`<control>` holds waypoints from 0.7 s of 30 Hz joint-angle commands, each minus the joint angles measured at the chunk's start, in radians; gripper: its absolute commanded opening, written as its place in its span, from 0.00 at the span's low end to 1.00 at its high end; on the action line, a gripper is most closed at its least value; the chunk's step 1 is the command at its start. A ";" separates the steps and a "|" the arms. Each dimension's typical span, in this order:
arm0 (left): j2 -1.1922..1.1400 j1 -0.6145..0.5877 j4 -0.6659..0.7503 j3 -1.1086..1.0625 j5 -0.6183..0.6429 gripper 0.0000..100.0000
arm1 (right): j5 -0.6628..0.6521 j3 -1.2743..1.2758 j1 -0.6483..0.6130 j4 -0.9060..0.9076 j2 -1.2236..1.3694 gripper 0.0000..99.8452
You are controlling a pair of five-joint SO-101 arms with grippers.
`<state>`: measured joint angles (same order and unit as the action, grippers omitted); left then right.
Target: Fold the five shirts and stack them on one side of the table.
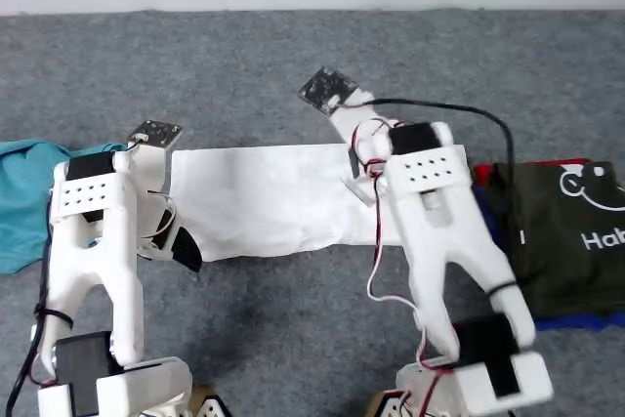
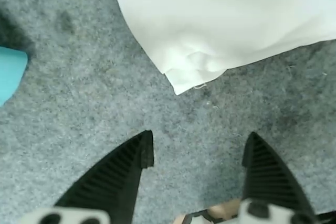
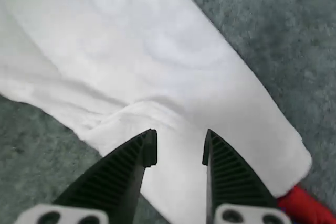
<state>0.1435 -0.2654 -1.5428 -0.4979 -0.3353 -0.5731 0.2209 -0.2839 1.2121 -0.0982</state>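
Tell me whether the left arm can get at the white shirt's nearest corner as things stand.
Probably yes. The left gripper hangs open over the bare grey tabletop, and the white shirt has its corner just ahead of the fingertips, with nothing lying between them.

white cloth shirt, middle: plain, no pattern | blue-green cloth shirt, left: plain | dark green cloth shirt, right: white picture and letters | red cloth and blue cloth edges under it | fuzzy table cover: speckled grey
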 commanded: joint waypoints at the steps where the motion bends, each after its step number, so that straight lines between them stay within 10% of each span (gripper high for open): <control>1: 0.028 0.009 0.029 0.007 -0.002 0.27 | 0.020 -0.046 0.016 0.108 -0.093 0.16; 21: -0.259 0.011 0.393 0.028 0.400 0.28 | 0.017 0.114 0.031 0.153 -0.234 0.16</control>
<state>-0.0529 -0.2654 -1.1638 -0.5117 0.0269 -0.5654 0.3391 -0.2639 1.3656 -0.2915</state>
